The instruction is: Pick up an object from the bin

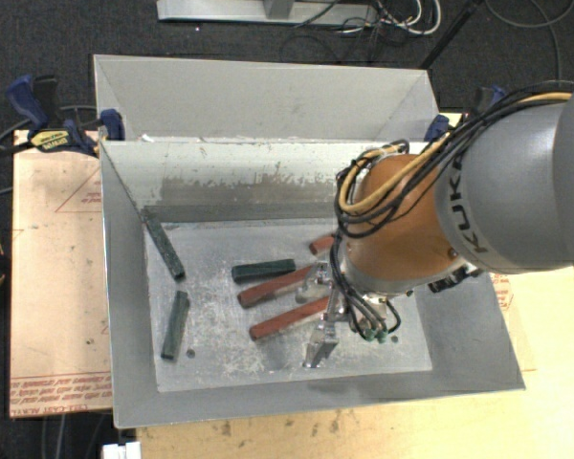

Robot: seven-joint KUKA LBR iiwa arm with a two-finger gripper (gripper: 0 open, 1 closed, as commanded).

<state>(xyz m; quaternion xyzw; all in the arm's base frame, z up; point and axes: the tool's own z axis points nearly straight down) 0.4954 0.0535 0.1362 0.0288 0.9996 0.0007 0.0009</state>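
My gripper (318,348) hangs low over the front middle of the bin floor, just right of the end of a red-brown bar (285,321) that lies slanted there. A second red-brown bar (267,291) lies parallel a little further back. Behind that one lies a dark green bar (263,272). The right ends of both red-brown bars run under the arm's wrist and are hidden. Nothing shows held in the gripper.
Two grey-green bars lie at the left: one (163,247) slanted against the back left corner, one (176,325) nearer the front. A small red-brown piece (320,246) peeks out behind the orange wrist cover. The arm covers the bin's right side.
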